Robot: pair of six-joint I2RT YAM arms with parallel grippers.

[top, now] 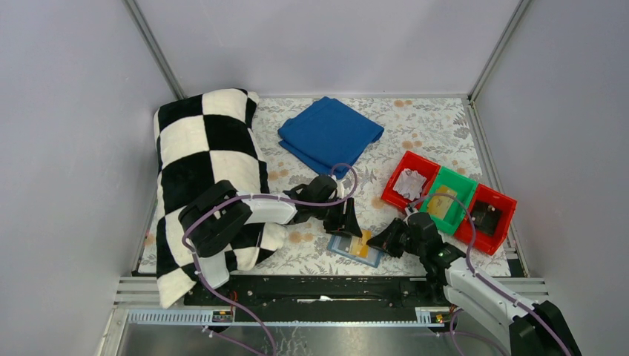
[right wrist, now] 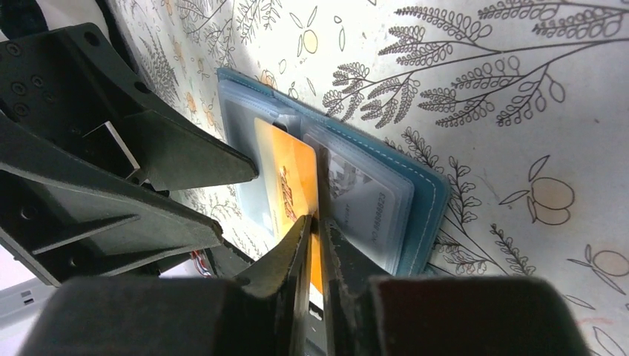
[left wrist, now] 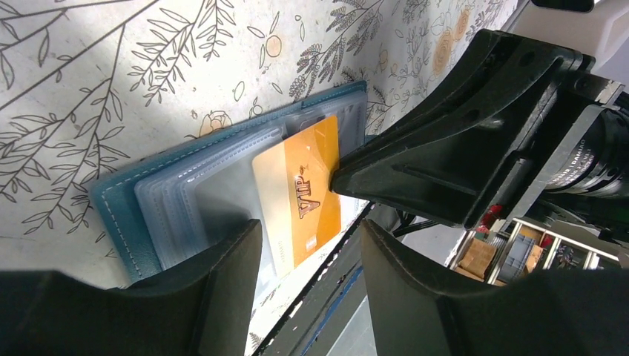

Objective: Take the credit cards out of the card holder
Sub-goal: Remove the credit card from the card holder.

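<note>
The teal card holder (top: 343, 245) lies open on the floral mat near the front edge. It also shows in the left wrist view (left wrist: 119, 200) and in the right wrist view (right wrist: 430, 193). An orange credit card (left wrist: 304, 193) marked VIP sticks partway out of a clear sleeve. My right gripper (right wrist: 315, 222) is shut on this card's (right wrist: 285, 178) edge. A whitish-grey card (right wrist: 363, 200) sits in the neighbouring sleeve. My left gripper (left wrist: 310, 230) is open, with one finger (right wrist: 222, 159) resting on the clear sleeves beside the orange card. In the top view the left gripper (top: 348, 226) and right gripper (top: 380, 241) meet over the holder.
A folded deep-blue cloth (top: 330, 133) lies at the back centre. A black-and-white checkered pillow (top: 208, 170) fills the left side. Red (top: 410, 182), green (top: 445, 200) and red (top: 489, 215) bins stand in a row at the right. The table's front rail (top: 319, 285) is just below the holder.
</note>
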